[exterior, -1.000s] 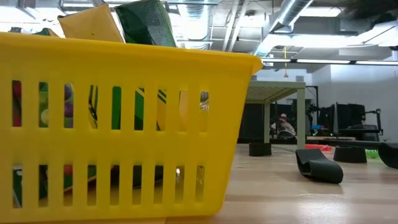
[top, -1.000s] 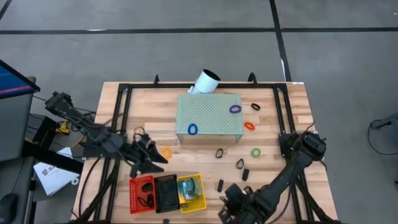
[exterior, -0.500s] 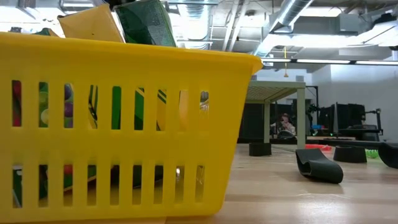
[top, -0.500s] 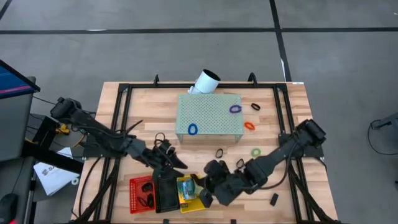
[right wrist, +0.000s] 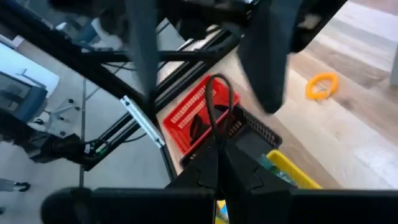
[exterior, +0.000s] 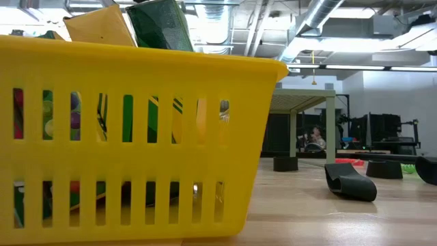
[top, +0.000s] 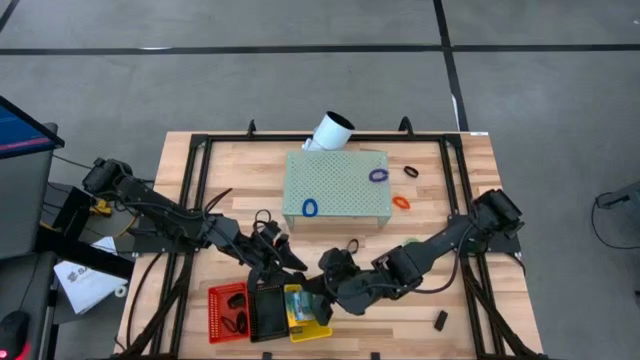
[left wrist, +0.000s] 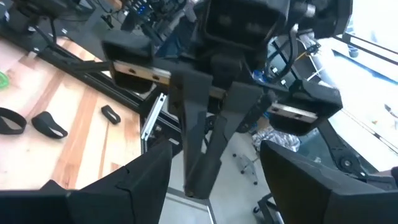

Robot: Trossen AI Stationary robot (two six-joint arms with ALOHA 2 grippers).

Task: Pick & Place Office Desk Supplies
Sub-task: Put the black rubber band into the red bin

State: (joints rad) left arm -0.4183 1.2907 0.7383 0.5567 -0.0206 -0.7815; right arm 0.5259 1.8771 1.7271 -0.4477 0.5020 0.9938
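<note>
My right gripper [top: 318, 288] hangs above the table over the far end of the yellow basket [top: 305, 312], shut on a thin black loop [right wrist: 217, 102]. My left gripper [top: 292, 268] faces it, open. In the left wrist view its two fingers [left wrist: 146, 180] stand on either side of the right gripper's shut fingers [left wrist: 205, 146]; whether they touch I cannot tell. Printed crayon boxes [exterior: 102, 24] stick out of the yellow basket. On the table lie an orange loop [right wrist: 320, 84], a black loop [top: 352, 245] and a black clip [top: 440, 320]. My right gripper pinches the black loop's near end [right wrist: 217, 144] between its two fingertips. The fingers slant down from the table's right side. The loop stands out past the fingertips as a narrow oval, lifted clear of the table and the baskets.
A red basket [top: 228, 310] and a black basket [top: 265, 308] stand beside the yellow one at the near edge. The pale green perforated block [top: 337, 187] carries a blue loop [top: 310, 208]; a white tube [top: 330, 130] lies behind it. A purple loop lies on the block's right edge and an orange [top: 401, 202] loop to its right.
My right gripper has risen from the near right part of the table and swung toward the left, up to the left gripper, turning as it went. My left gripper has moved toward the table's right, over the far ends of the baskets, and stayed open.
</note>
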